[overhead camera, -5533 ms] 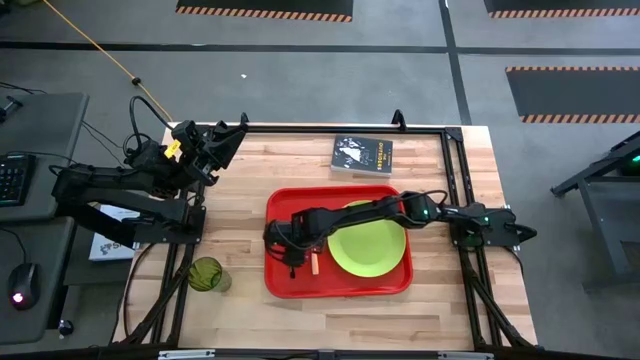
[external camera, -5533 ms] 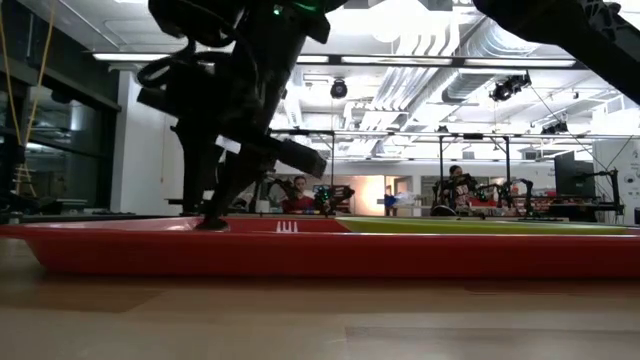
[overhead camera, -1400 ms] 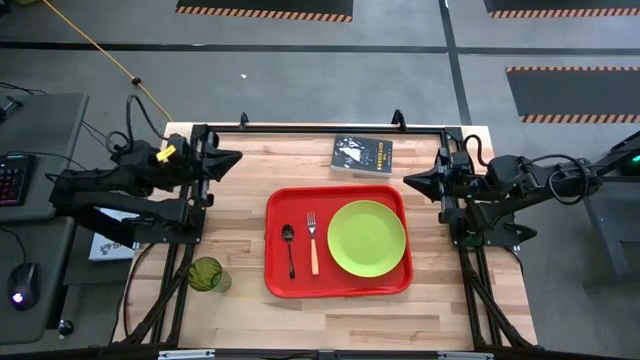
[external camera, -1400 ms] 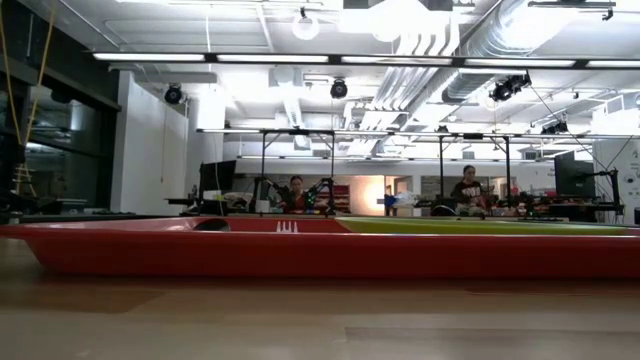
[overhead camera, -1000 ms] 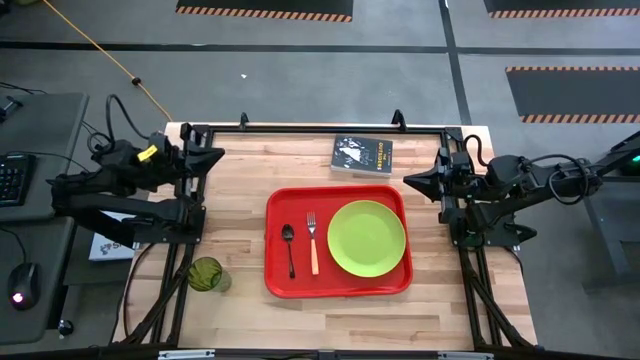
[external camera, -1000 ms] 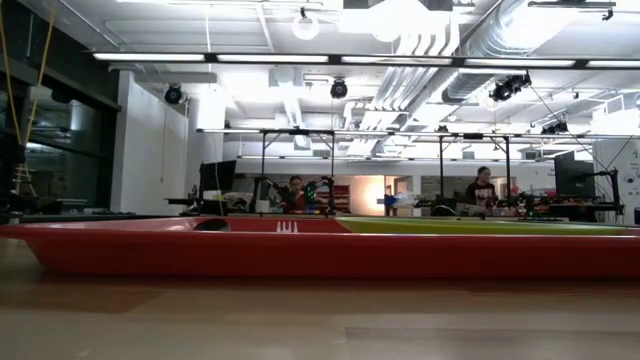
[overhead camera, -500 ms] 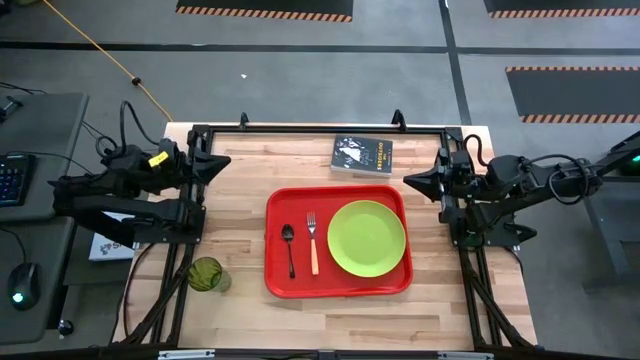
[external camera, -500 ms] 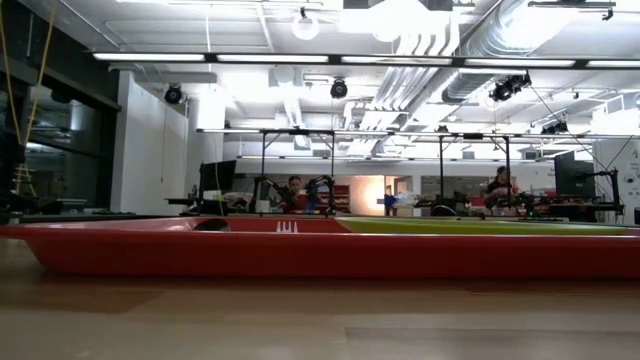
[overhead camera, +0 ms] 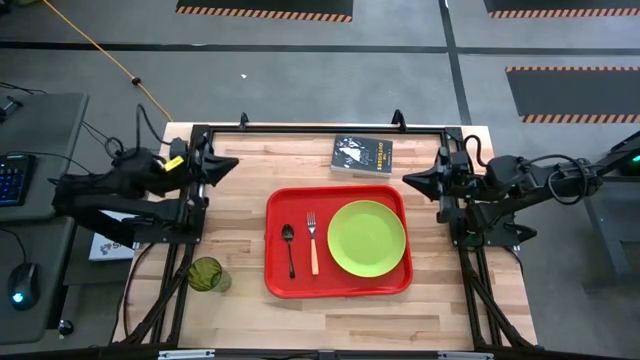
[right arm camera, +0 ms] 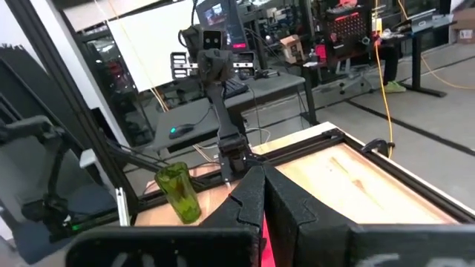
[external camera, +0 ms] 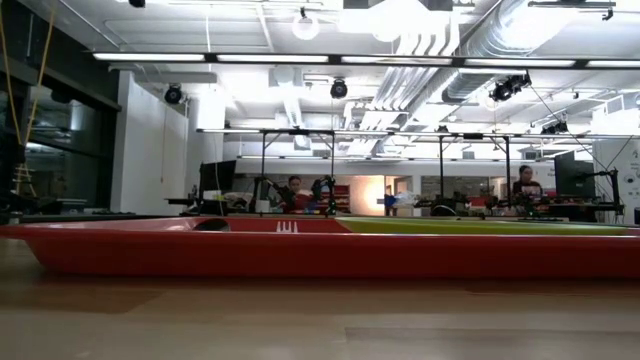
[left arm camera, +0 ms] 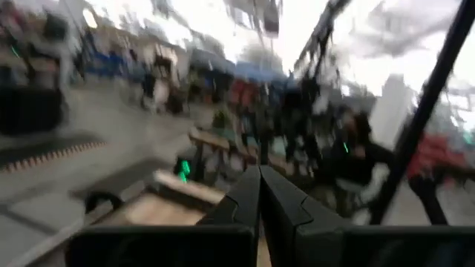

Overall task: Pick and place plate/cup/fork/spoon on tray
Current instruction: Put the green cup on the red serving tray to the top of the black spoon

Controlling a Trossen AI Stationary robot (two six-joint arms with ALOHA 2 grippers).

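Cup, small translucent olive tumbler, stands off the red tray: probably light, slippery; grip mid-wall. Left gripper and right gripper fingers pressed together.

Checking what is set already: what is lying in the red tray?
The tray holds the plate, fork and spoon; the cup stands outside it.

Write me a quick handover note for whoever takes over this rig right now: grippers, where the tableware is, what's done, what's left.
Left gripper: shut, empty, moving at the table's left edge.
Right gripper: shut, empty, parked at the right edge.
On the tray: plate, fork, spoon, lying side by side.
Cup stands upright on the table, left of the tray, near the front-left corner.
Done: plate, fork, spoon.
Left: cup onto the tray; the left arm looks nearer.
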